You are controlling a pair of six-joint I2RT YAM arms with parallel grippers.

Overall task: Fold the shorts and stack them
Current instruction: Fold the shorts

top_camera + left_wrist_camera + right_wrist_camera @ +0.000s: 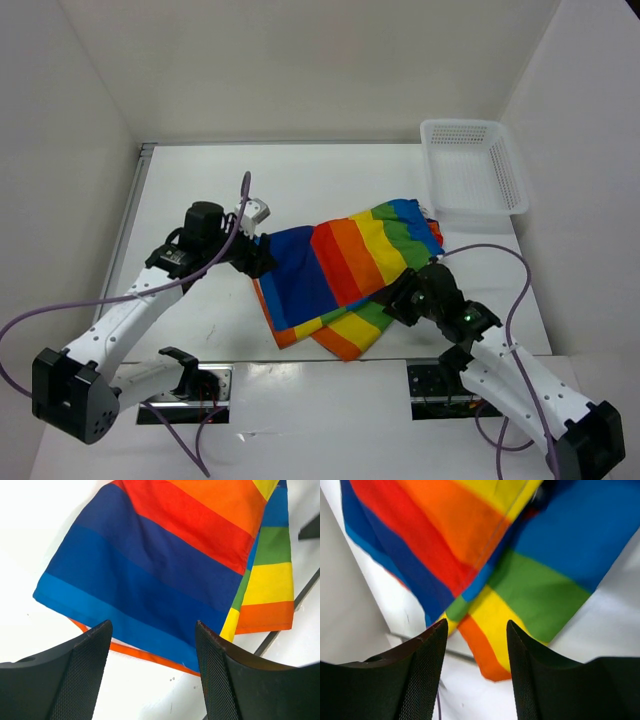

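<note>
White surface (330,180) carries the rainbow-striped shorts (340,265) near its middle, toward the near edge, lying loosely doubled over. A white mesh basket (470,128) sits at the far right corner. The left claw (260,256) is at the shorts' blue left edge, jaws apart and holding nothing. The right claw (398,300) is at their near right edge, likewise spread and empty.
</note>
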